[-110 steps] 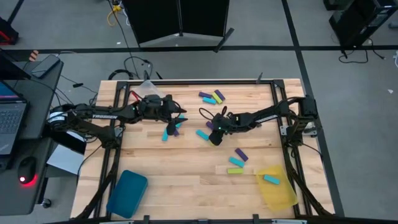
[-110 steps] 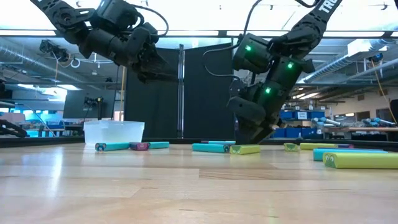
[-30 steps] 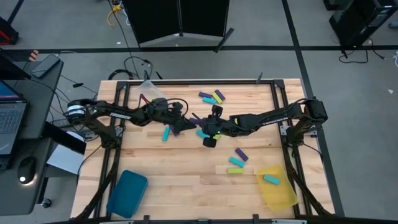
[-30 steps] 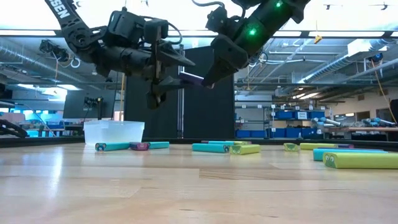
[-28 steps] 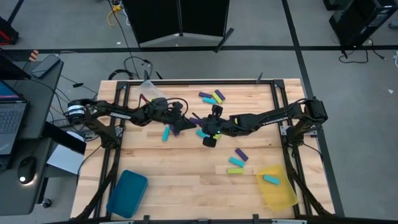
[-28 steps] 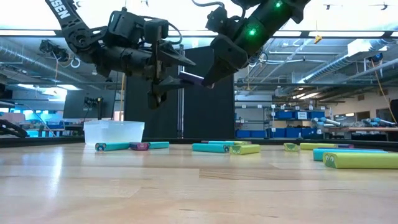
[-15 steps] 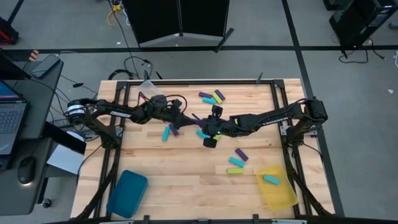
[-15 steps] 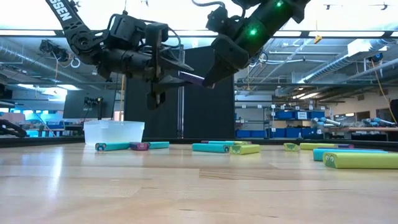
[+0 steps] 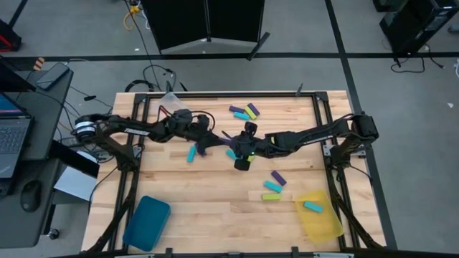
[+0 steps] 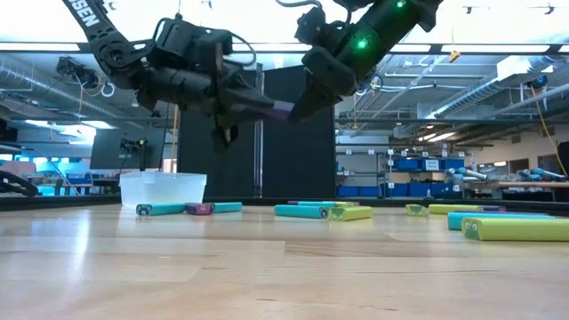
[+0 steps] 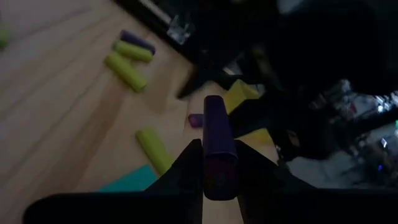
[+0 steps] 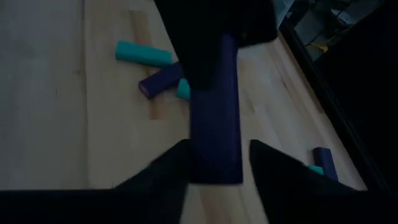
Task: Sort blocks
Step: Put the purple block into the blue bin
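A purple block [image 10: 283,111] hangs in the air over the middle of the table, between my two grippers. My left gripper [image 11: 219,146] reaches in from the table's left and is shut on it. My right gripper [image 12: 214,155] comes from the right and is open. Its fingers stand on either side of the block's other end [image 12: 216,149], with a slim gap showing at each side. More blocks lie flat on the table: a cyan one [image 9: 191,153], a purple, cyan and yellow-green cluster [image 9: 244,111], and three more [image 9: 273,187]. My left gripper pinches the purple block's left end [image 11: 214,168] between its two fingers. The fingers come nearly level from the table's left and lie along the block. The block sticks out past the fingertips toward my right gripper, roughly level and lifted clear of the table.
A yellow tray [image 9: 324,223] with a cyan block [image 9: 313,206] in it sits at the near right corner. A teal tray [image 9: 147,222] sits at the near left, and a clear tray [image 10: 163,187] at the far left. Bare wood lies in the near middle.
My left gripper has rolled a little and shut its fingers on the purple block, which my right gripper has lifted into the air. My right gripper has risen and moved a little sideways, while my left has otherwise roughly kept its place.
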`<state>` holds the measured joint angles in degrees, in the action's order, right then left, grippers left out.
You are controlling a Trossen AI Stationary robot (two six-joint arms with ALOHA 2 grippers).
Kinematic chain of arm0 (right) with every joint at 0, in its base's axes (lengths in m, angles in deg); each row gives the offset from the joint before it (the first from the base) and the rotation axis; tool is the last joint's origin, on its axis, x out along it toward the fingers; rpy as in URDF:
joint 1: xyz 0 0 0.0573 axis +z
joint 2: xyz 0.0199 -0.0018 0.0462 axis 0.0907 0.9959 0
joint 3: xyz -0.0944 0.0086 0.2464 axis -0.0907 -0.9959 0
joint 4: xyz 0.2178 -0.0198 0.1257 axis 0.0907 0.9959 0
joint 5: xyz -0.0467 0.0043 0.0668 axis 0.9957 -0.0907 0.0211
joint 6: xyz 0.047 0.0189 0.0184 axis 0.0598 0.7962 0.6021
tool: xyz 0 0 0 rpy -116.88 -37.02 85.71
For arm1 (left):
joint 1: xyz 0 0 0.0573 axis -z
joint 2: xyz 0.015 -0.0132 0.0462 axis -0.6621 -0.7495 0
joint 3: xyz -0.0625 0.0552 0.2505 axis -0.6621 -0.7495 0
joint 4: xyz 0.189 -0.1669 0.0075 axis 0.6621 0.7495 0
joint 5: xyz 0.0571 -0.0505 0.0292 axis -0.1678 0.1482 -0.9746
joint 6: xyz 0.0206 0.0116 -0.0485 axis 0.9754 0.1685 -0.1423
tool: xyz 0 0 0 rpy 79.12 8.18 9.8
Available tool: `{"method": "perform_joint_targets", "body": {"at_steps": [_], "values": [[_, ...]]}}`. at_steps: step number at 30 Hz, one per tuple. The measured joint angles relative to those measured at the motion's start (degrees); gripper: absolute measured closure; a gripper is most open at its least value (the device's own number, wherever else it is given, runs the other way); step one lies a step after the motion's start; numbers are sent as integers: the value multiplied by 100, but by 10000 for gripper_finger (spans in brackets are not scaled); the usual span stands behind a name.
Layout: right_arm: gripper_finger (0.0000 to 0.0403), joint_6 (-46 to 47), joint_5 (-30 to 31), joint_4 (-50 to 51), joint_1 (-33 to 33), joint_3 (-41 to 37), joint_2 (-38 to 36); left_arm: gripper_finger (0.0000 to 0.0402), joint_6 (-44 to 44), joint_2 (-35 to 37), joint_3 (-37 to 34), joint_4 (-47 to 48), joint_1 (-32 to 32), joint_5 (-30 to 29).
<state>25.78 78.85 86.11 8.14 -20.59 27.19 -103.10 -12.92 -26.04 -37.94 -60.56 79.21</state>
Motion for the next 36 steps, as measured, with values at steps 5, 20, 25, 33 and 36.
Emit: {"method": "perform_joint_targets", "body": {"at_steps": [5, 20, 25, 33, 36], "values": [[147, 24, 321, 267, 4, 0, -381, 337, 393, 425, 2, 371, -47, -108], [374, 568, -220, 758, 31, -516, -914, 337, 1441, 2929, 4, 3252, 299, -820], [383, 640, -386, 306, 6, -903, -914, 337, 1411, 3650, 4, 4560, 741, -1136], [395, 622, -822, -158, -150, -1206, -905, 337, 1098, 3879, 252, 6449, 1399, -1388], [389, 521, -1243, -403, -272, -1297, -905, 337, 1024, 3876, 538, 6950, 1726, -1590]]}}
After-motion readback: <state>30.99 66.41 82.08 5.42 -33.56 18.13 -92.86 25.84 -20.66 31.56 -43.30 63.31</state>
